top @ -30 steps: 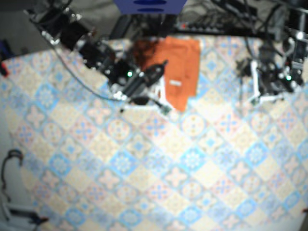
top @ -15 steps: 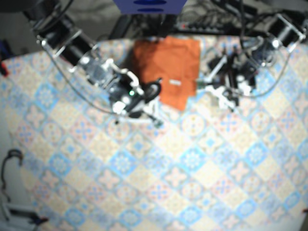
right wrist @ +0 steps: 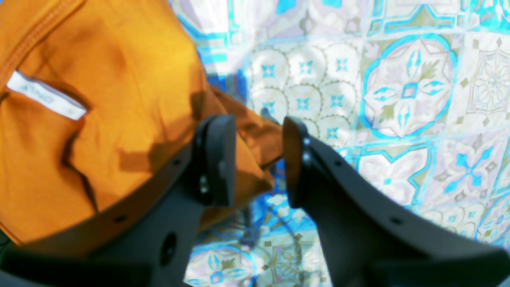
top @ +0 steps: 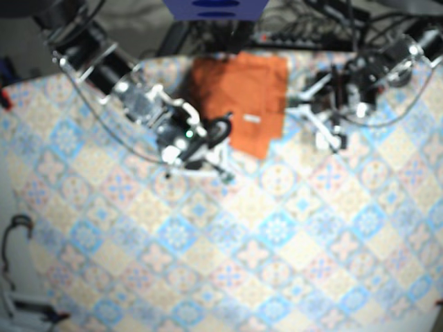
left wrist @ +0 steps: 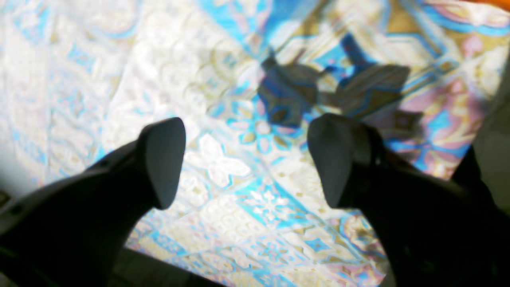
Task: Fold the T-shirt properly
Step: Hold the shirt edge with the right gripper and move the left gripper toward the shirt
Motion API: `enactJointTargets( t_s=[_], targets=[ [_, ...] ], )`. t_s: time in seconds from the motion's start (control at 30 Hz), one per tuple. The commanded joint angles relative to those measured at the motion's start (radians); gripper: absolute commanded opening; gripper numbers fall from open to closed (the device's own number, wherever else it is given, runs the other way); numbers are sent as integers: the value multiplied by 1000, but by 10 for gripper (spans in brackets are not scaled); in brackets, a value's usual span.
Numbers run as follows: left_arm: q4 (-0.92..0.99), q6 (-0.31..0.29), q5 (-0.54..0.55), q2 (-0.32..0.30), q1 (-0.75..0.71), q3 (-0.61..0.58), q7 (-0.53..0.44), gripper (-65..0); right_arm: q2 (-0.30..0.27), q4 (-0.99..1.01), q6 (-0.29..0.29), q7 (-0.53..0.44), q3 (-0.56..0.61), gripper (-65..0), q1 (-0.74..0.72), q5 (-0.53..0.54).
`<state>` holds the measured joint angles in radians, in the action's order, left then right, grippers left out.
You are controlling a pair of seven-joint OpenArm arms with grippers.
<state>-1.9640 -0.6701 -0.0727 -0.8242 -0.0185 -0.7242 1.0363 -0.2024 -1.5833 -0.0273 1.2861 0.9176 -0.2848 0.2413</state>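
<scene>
Your shirt [top: 249, 90] lay at the table's [top: 277, 242] 12 o'clock, close to the far edge. It was an orange oblong with one corner pointing down toward 6 o'clock, and its white tag [top: 252, 119] sat face up low on the cloth.

Your right gripper [top: 221, 131] was at the shirt's 8 o'clock edge. In the right wrist view its jaws [right wrist: 259, 159] stood parted by a modest gap, with a rumpled corner of the shirt [right wrist: 119, 99] running in between them. The cloth was not pinched, and I could not tell whether either finger touched it. The tag [right wrist: 46, 95] was at 10 o'clock from that gap, beside a deep crease.

Your left gripper [top: 308, 111] was just beside the shirt's 3 o'clock edge. The left wrist view showed its jaws [left wrist: 247, 159] spread wide over bare patterned table [left wrist: 99, 79] — nothing was between them. Only a sliver of orange [left wrist: 492, 2] showed at that view's 1 o'clock corner, and the gripper's shadow [left wrist: 330, 95] fell on the tiles at 12 o'clock from the fingertips.
</scene>
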Motion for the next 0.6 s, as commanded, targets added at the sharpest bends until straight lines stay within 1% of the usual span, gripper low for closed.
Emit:
enactJointTargets(
  t_s=[0.0, 0.13, 0.23, 0.43, 0.57],
  targets=[
    [-22, 2, -8, -28, -1, 7, 6, -153, 5, -13, -1, -7, -7, -447, -20, -4],
    [-42, 2, -8, -34, -33, 5, 11, -153, 5, -13, -1, -7, -7, -447, -18, -6],
    [-53, 2, -8, -82, -59, -1, 5, -153, 5, -13, -1, -7, -7, -447, -17, -7],
    [-56, 0, -2, -149, -84, -1, 2, -153, 5, -13, -1, -9, -7, -447, -15, -9],
    [-56, 0, -6, -172, -84, -2, -37, -153, 5, -13, -1, -9, -7, -447, -15, -9]
  ],
)
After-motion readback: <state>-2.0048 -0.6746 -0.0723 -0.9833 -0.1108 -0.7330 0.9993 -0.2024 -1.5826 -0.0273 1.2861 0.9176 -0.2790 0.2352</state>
